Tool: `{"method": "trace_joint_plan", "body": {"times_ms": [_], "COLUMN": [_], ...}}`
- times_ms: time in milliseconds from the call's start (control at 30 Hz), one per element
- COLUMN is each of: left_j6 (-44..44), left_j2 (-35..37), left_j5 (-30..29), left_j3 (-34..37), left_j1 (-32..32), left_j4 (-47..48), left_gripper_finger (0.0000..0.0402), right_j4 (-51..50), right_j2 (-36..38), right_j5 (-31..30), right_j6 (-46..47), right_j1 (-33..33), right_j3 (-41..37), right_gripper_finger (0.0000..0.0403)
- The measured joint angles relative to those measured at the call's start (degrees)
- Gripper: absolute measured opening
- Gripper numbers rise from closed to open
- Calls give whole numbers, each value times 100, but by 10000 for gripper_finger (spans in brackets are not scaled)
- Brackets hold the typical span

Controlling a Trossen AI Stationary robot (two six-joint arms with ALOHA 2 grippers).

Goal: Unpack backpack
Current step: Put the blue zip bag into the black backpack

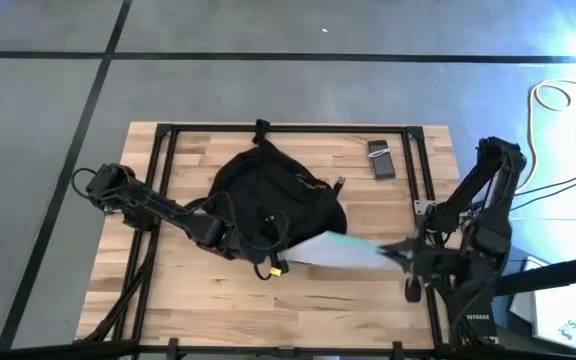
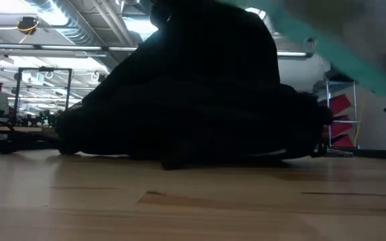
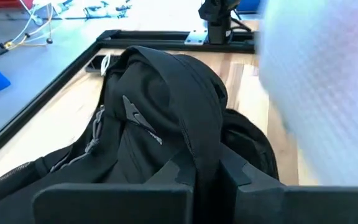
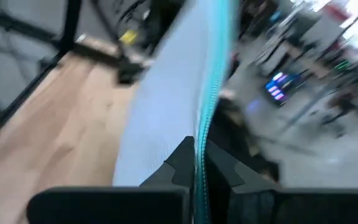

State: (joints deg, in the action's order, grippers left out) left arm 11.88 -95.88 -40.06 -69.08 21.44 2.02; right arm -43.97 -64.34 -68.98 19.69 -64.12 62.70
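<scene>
The black backpack (image 1: 273, 195) lies on the wooden table; in the low view it bulks up as a dark mound (image 2: 200, 100). My left gripper (image 1: 236, 240) is at its near left side, shut on a black strap. My right gripper (image 1: 400, 256), at the table's right, is shut on a translucent pouch (image 1: 338, 250) with a teal zip edge. The pouch reaches from the gripper toward the backpack's near side. It is blurred in the left wrist view (image 3: 328, 93) and shows high up in the low view (image 2: 340, 40). My left gripper (image 3: 209, 171) pinches a black strap or fold of the backpack (image 3: 205, 146) between its two fingers, coming from the table's left at a slight downward slant. The strap runs up from the fingers over the backpack's top, and the backpack's body rests on the table. My right gripper (image 4: 199, 158) pinches the pouch's teal zip edge (image 4: 205, 127) between its two fingers, the edge running along the fingers. The fingers come from the table's right, nearly level. The pouch hangs above the table; whether its far end touches the backpack I cannot tell.
A small dark flat device (image 1: 381, 160) lies at the far right of the table. A yellow tag (image 1: 276, 270) sits at the backpack's near edge. Black frame rails (image 1: 163, 180) run along the table's sides. Bare wood lies along the near edge (image 1: 268, 310).
</scene>
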Motion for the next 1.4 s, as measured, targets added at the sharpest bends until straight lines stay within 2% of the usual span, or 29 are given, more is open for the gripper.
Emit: {"method": "trace_joint_plan", "body": {"times_ms": [167,267,433,567,933,1067,1267,1400], "left_j6": [-25,-136,-164,-146,-167,-160,-162,-179], "left_j2": [0,0,0,0,-2,-2,-2,-2], "left_j5": [84,230,670,831,833,828,826,807], "left_j3": [0,0,0,0,0,0,0,0], "left_j1": [109,165,198,198,193,193,193,187], "left_j4": [-722,-1158,-1457,-1470,-1442,-1451,-1454,-1455], "left_gripper_finger": [5,5,6,6,6,6,6,6], "right_j4": [175,215,176,-34,200,549,1093,1249], "right_j2": [143,162,-94,-539,-2000,-2471,-3119,-3313], "right_j5": [-316,-2,998,962,1779,1909,2516,2464], "right_j6": [-1215,-1519,-1445,-1406,-1401,-1389,-1409,-1406], "right_j1": [390,865,1592,1958,2673,2887,3217,3414], "right_j3": [154,144,141,138,138,138,138,138], "right_gripper_finger": [0,0,0,0,0,0,0,0]}}
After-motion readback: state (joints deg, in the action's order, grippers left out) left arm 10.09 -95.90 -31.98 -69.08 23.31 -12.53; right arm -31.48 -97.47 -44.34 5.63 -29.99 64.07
